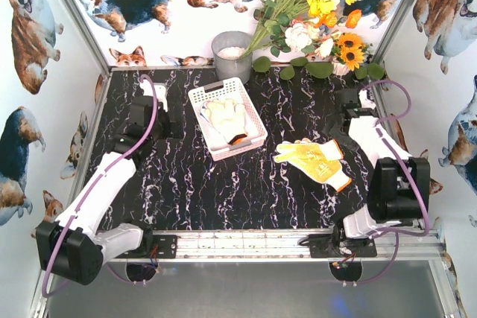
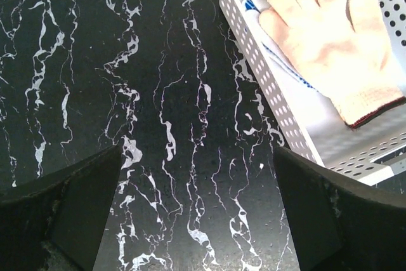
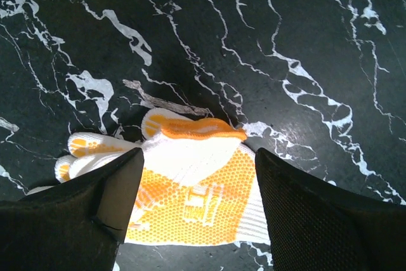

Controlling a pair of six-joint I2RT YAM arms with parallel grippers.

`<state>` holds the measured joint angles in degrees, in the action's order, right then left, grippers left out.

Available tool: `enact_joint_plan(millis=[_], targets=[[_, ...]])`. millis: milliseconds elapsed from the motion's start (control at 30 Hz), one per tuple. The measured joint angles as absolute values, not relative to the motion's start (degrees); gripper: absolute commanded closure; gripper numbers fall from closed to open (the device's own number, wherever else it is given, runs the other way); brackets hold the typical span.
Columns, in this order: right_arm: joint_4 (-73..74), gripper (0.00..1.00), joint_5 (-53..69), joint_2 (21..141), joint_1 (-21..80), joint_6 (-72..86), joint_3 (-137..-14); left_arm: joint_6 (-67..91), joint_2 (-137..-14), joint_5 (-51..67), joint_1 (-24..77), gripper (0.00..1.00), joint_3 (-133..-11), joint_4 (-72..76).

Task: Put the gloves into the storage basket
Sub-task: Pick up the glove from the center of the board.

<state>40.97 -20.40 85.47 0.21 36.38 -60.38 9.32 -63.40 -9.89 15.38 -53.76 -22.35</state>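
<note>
The white storage basket (image 1: 200, 96) stands on the black marble table left of centre. In it lies a cream glove (image 1: 226, 118) with its dark-edged cuff toward the near end. In the left wrist view that cream glove (image 2: 330, 42) rests on a blue-and-white glove (image 2: 283, 63) inside the basket (image 2: 266, 80). Yellow-dotted gloves (image 1: 317, 160) with orange trim lie flat on the table to the right. My left gripper (image 1: 160, 106) (image 2: 198, 157) is open over bare table, left of the basket. My right gripper (image 1: 341, 141) (image 3: 200, 157) is open, its fingers either side of a yellow glove (image 3: 196, 188).
A grey round pot (image 1: 231, 53) stands behind the basket, with a bouquet of yellow and white flowers (image 1: 313, 13) leaning over the back right. Corgi-print walls close in the table on three sides. A metal rail (image 1: 246, 242) runs along the near edge.
</note>
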Motion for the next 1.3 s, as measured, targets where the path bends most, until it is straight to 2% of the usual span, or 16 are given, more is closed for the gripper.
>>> enact_joint_plan(millis=[300,400,567,700,733,800,967,1133,1300], targets=[[41.04,0.35,-16.73,94.8,0.21,31.86,-65.1,7.22,-62.59,-8.69,15.31,0.0,-50.94,-20.64],[41.54,0.52,-15.77,97.73,0.21,31.2,-66.06,7.11,-61.34,-8.4,15.27,0.0,-50.19,-20.69],[41.98,0.71,-13.45,98.32,0.21,31.16,-66.02,7.42,-59.07,-8.38,15.25,0.0,-49.74,-20.62],[41.95,0.97,-12.49,95.77,0.21,31.2,-64.31,8.45,-57.8,-8.16,15.22,0.0,-49.36,-20.71],[42.09,1.0,-12.21,94.56,0.21,31.14,-63.66,8.82,-57.56,-8.08,15.22,0.0,-49.32,-20.75],[42.37,1.0,-11.84,91.77,0.21,31.03,-62.48,9.3,-57.1,-7.62,15.18,0.0,-49.21,-20.8],[44.34,1.0,-10.15,82.85,0.21,30.63,-61.23,10.15,-56.27,-3.62,15.11,0.09,-49.21,-20.8],[45.89,1.0,-4.12,71.92,0.93,30.06,-61.23,13.17,-55.29,4.32,16.14,0.09,-48.84,-18.94],[47.9,1.0,3.22,66.78,7.03,30.55,-61.45,16.43,-56.27,5.63,28.97,0.08,-48.58,-13.17]])
